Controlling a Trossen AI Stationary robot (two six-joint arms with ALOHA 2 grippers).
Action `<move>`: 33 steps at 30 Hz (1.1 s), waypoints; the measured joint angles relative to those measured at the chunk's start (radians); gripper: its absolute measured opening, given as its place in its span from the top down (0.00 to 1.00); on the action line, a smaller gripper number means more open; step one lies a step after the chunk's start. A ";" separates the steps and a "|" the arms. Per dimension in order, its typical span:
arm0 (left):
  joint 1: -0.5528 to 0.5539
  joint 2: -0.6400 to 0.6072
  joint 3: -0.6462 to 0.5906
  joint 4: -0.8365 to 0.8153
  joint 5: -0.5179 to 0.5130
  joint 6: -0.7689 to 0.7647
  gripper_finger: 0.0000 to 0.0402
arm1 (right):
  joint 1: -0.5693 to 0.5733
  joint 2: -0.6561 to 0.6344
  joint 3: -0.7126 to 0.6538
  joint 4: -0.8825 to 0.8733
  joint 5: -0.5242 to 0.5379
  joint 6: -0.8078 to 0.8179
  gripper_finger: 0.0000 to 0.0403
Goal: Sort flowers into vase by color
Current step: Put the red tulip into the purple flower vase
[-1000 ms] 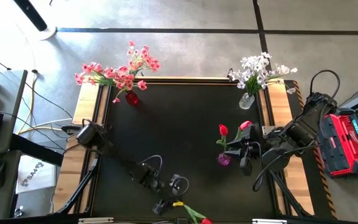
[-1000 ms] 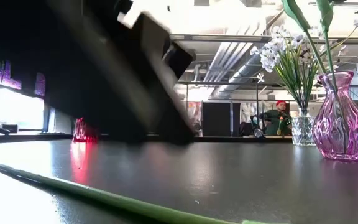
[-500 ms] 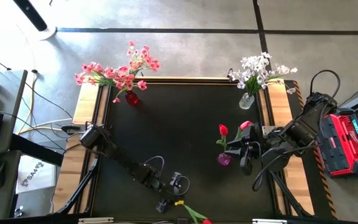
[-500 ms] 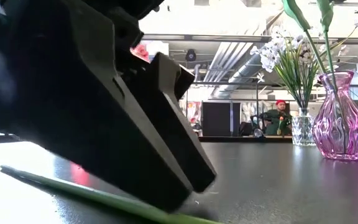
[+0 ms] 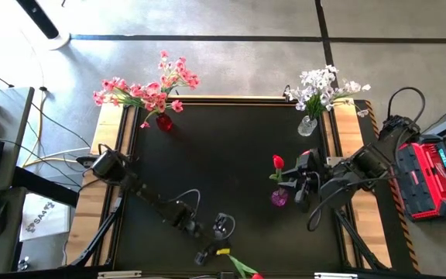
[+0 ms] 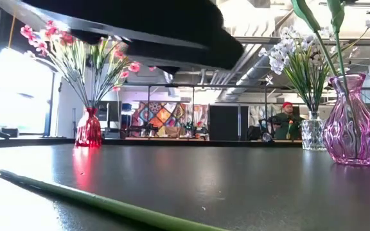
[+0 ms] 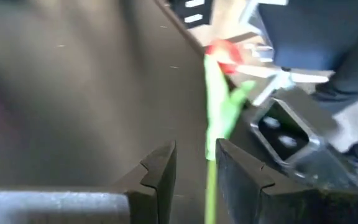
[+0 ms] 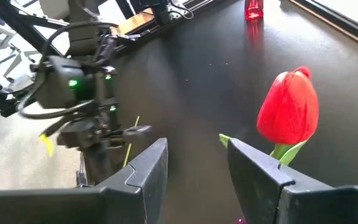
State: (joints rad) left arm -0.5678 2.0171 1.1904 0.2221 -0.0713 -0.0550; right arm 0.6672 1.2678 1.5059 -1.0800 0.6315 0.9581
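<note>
A red tulip (image 5: pixel 238 266) lies flat at the table's near edge; its green stem (image 6: pixel 108 204) rests on the tabletop. My left gripper (image 5: pixel 211 246) hovers over the stem's free end, open, and the stem (image 7: pixel 211 155) shows in the gap between the fingers (image 7: pixel 196 174). A purple vase (image 5: pixel 279 198) (image 6: pixel 353 122) holds a red tulip (image 5: pixel 277 161) (image 8: pixel 289 112). My right gripper (image 5: pixel 300 186) (image 8: pixel 194 155) is open, close beside that vase on its right, at blossom height. Pink sprays stand in a red vase (image 5: pixel 163 122). White sprays stand in a clear vase (image 5: pixel 308 124).
The red vase (image 6: pixel 88 128) stands at the far left corner and the clear vase (image 6: pixel 312 135) at the far right. The dark tabletop (image 5: pixel 223 170) between the vases is bare. A red and black case (image 5: pixel 432 178) sits off the table's right edge. A person shows far behind.
My left gripper dipped until its fingers stood low beside the stem, then rose clear of the table; the stem has stayed where it lay. My right gripper has shifted a little toward the far-left, still to the right of the purple vase, and now covers the second tulip blossom.
</note>
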 joint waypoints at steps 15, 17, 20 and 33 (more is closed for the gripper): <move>-0.056 0.134 0.001 0.033 -0.048 -0.030 0.75 | -0.026 0.000 0.000 0.066 -0.037 0.007 0.61; -0.056 0.146 0.003 0.027 -0.058 -0.041 0.75 | -0.026 0.000 0.000 0.075 -0.045 0.016 0.61; -0.056 0.171 0.005 0.030 -0.070 -0.086 0.75 | -0.025 0.000 0.000 0.104 -0.054 0.029 0.61; -0.038 0.171 0.007 -0.029 -0.074 -0.236 0.97 | -0.025 0.000 0.000 0.143 -0.017 0.047 0.61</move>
State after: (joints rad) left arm -0.6054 2.1882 1.1973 0.1928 -0.1454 -0.2914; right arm 0.6418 1.2682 1.5059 -0.9368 0.6147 1.0055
